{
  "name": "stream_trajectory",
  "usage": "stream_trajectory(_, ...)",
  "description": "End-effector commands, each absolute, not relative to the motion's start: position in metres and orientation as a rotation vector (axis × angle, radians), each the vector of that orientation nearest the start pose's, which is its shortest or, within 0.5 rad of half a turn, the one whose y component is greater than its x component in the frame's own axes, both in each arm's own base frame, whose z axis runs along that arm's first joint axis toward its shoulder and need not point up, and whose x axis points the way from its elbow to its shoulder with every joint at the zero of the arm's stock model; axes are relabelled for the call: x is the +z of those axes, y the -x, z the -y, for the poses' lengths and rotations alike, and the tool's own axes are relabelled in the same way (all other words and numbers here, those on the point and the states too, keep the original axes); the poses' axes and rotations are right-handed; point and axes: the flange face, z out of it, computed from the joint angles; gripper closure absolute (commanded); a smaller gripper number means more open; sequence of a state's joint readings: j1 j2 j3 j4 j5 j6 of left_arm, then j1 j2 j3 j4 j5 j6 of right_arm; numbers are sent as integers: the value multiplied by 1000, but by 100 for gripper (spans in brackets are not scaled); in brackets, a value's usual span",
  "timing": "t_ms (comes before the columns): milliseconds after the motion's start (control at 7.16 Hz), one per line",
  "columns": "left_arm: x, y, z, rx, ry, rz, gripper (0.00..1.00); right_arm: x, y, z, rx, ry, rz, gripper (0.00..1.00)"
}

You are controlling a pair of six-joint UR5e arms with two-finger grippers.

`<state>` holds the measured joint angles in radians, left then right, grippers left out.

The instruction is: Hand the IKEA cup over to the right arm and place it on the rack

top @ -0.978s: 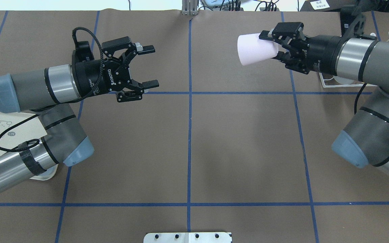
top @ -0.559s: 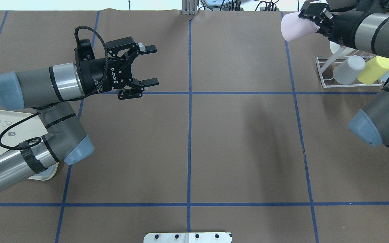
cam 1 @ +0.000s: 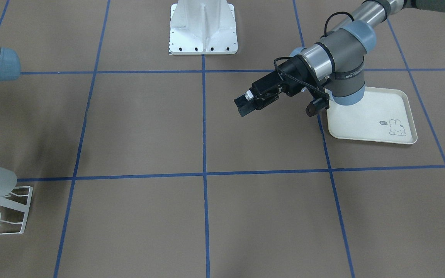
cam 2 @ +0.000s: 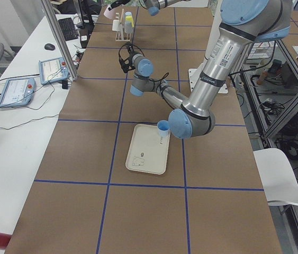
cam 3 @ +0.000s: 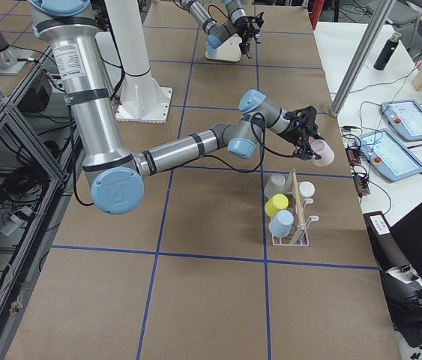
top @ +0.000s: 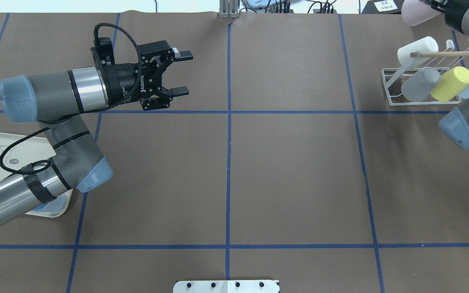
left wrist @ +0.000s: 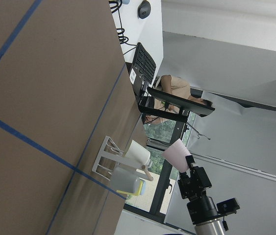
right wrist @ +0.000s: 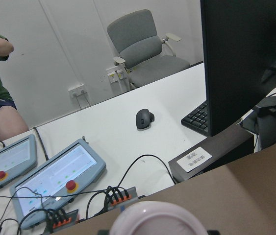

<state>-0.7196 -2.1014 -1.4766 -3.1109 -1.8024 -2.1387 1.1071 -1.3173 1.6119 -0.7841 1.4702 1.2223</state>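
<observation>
1 pink cup (cam 3: 323,155) juts lengthwise leftward from right gripper (cam 3: 309,148).

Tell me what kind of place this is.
Probably a robotics lab: two UR5e arms at a table gridded with blue tape, teach pendants with red stop buttons on a side desk, an office chair.

Bright, even overhead light; soft faint shadows on brown table (top: 291,171). Mild glare on left arm (top: 86,87) metal. Sharp overall; cup (right wrist: 157,218) rim blurred in right wrist view.
</observation>
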Motion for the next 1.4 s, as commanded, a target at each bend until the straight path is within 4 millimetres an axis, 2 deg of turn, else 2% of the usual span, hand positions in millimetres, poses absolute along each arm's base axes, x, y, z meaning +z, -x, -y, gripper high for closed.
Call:
stream_trajectory(0,237,-398,504,-591,-100,-1918,1,477,108,637,755,-771,638,82)
stream_trajectory(279,231,-404,507,-603,-92,-1892,1,493,109,638,748,-736,625,82)
stream_trajectory(419,228,-405,507,-604,-93,-1893,1,490,113,637,724,-702,663,84)
stream_trajectory(698,227,-405,508,-605,-93,-1895,1,493,109,635,704,-650,695,85)
stream_trajectory(978,228,-408,507,-606,-89,-1891,1,494,93,638,710,-624,693,85)
stream_trajectory(1257,229,-410,506,-605,-87,-1891,1,503,87,635,690,-608,688,84)
